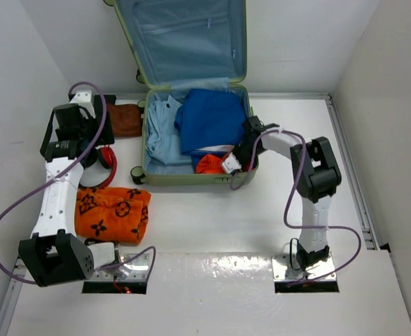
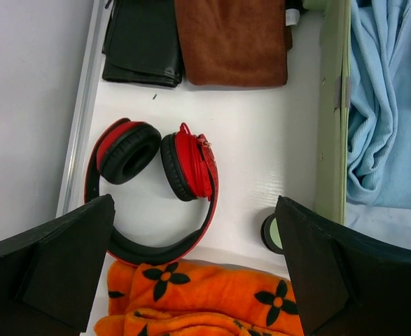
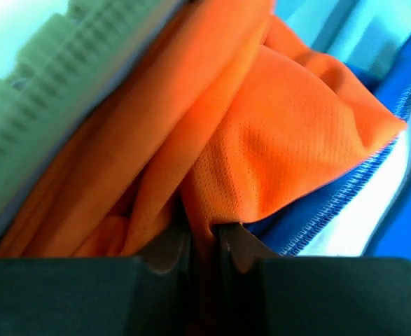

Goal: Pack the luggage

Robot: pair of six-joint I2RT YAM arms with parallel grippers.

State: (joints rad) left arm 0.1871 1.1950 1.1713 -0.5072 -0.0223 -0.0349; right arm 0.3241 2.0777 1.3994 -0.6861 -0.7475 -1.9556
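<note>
We judge the luggage (image 1: pixel 184 180) rigid, bulky, best taken by its rim; our right hand (image 3: pixel 201 234) pinches a soft orange garment (image 3: pixel 275 140) inside; left hand (image 2: pixel 198 269) gapes above the headphones (image 2: pixel 156 161).

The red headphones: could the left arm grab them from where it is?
Probably yes. The left gripper hangs open right above the red headphones, and nothing lies on top of them.
</note>
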